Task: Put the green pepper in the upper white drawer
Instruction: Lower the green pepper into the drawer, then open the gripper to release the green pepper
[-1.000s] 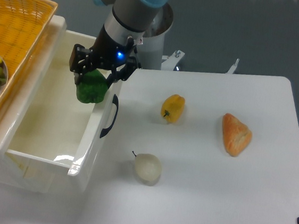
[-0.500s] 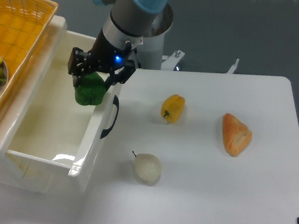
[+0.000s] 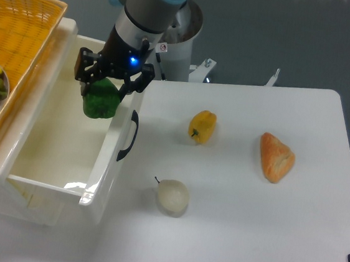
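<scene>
Shifted left, claw (image 3: 105, 81) grips green pepper (image 3: 100, 100) over drawer (image 3: 106, 161).

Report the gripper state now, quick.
Gripper: closed on the small glossy dark-green bell pepper, held above the open deep white plastic drawer.

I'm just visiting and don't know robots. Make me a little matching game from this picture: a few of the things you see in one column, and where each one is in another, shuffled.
Things:
1. green pepper
2. yellow pepper
3. pear
4. orange woven basket

Places:
A. on the table, nearest the front edge
B. far left, beside the upper white drawer
C. held in the gripper over the open drawer
D. on the table, just right of the drawer handle

Pairs: 1-C, 2-D, 3-A, 4-B
</scene>
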You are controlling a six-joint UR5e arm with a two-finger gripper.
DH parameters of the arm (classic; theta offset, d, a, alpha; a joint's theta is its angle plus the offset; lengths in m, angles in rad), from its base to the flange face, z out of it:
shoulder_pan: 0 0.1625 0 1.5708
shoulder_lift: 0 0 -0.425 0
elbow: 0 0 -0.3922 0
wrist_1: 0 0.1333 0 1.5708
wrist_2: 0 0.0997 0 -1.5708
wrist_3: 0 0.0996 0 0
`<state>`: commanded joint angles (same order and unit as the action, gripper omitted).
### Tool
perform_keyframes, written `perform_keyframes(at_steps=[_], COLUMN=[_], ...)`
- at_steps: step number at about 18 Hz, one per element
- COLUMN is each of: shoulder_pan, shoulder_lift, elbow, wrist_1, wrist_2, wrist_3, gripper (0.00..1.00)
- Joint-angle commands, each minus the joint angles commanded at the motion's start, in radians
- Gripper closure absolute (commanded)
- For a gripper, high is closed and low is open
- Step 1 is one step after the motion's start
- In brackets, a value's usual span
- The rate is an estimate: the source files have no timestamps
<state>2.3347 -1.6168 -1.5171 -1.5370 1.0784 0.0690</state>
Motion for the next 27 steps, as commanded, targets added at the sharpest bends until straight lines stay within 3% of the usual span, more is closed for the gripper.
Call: perform_keyframes(at_steps=[3,7,15,23,24,27], shoulder_pan=[-0.002,-0.002,0.000,0.000,0.000,0.000], shoulder_lift=[-0.005,-0.003,-0.009,0.000,0.000,-0.002], elbow=[0.006,0.006,0.005,-0.003,-0.003,0.000], wrist_1=[0.002,0.035,0.037,0.038,0.038,0.035], wrist_2=[0.003,-0.003,0.002,-0.001,0.003,0.009], wrist_3=[0.002,0.011,0.015,0.043,0.069,0.057], gripper=[0.47,0.39,0.27,0.25,0.00,0.00])
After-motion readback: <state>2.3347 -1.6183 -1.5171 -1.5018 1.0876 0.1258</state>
